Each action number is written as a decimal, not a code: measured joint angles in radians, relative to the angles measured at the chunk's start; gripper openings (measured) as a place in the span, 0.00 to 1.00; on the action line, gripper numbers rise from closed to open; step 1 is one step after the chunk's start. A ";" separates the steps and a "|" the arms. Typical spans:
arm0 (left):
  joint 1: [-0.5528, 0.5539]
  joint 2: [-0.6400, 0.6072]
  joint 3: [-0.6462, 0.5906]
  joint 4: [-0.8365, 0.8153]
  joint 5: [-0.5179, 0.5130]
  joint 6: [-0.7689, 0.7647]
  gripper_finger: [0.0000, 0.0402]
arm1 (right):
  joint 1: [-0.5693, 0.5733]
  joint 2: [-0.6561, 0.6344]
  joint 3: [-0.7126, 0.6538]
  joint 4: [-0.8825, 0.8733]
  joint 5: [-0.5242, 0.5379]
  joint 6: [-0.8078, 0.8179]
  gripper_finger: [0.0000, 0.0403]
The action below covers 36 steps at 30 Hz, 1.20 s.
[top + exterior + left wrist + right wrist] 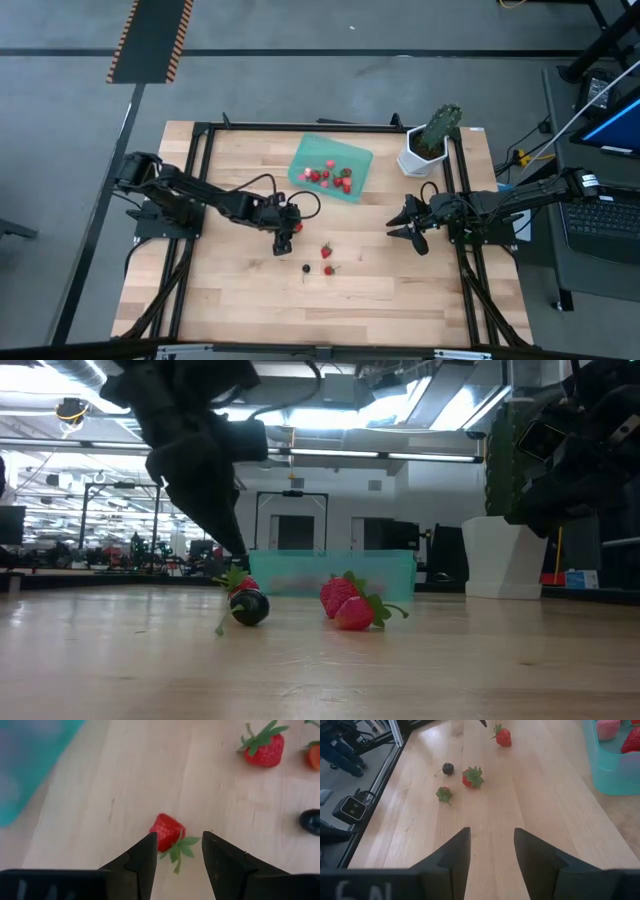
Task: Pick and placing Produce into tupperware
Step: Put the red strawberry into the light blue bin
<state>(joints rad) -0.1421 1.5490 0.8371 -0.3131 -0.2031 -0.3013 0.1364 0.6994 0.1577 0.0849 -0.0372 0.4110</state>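
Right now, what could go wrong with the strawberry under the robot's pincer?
1. The left pincer is open over a strawberry that lies nearer one finger; closing could nudge it sideways rather than grip it.
2. Only its leafy top sits between the fingers, so the pincer might pinch just leaves and drop it.
3. A dark berry and two more strawberries lie loose nearby; a bumped one could roll away from the tupperware.

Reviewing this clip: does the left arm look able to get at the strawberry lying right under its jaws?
Probably yes. The left gripper hangs just above the strawberry, jaws open and straddling it, with bare table around it. The tupperware sits off to one side, clear of the approach.
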 joint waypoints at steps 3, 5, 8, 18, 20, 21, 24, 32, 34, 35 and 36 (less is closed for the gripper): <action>0.011 0.012 0.000 -0.001 0.013 -0.012 0.37 | 0.000 0.000 0.000 0.000 0.000 0.000 0.38; 0.016 0.021 0.000 -0.006 0.014 -0.011 0.37 | 0.000 0.000 0.000 0.000 0.000 0.000 0.38; 0.023 0.037 0.000 0.009 0.016 -0.011 0.37 | 0.000 0.000 0.000 0.000 0.000 -0.001 0.38; 0.040 0.084 0.002 0.037 0.060 -0.011 0.37 | 0.000 0.000 0.000 0.000 0.000 -0.004 0.38; 0.039 0.084 0.002 0.039 0.063 -0.011 0.37 | 0.000 0.000 0.000 -0.001 0.001 -0.004 0.38; 0.039 0.084 0.002 0.040 0.066 -0.011 0.37 | 0.000 0.000 0.000 -0.001 0.001 -0.005 0.38; 0.039 0.084 0.002 0.041 0.067 -0.011 0.37 | 0.000 0.000 0.000 -0.001 0.003 -0.017 0.38; 0.039 0.083 0.002 0.039 0.116 -0.011 0.37 | 0.000 0.000 0.000 -0.001 0.003 -0.023 0.38; 0.039 0.086 0.002 0.038 0.117 -0.011 0.37 | 0.000 0.000 0.000 -0.001 0.003 -0.023 0.38; 0.039 0.093 0.002 0.040 0.117 -0.011 0.37 | 0.000 0.000 0.000 -0.001 0.003 -0.023 0.38; 0.039 0.098 0.002 0.032 0.117 -0.011 0.37 | 0.000 0.000 0.000 -0.001 0.003 -0.023 0.38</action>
<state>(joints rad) -0.1028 1.6469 0.8387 -0.2813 -0.0860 -0.3122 0.1360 0.6994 0.1577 0.0841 -0.0345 0.3882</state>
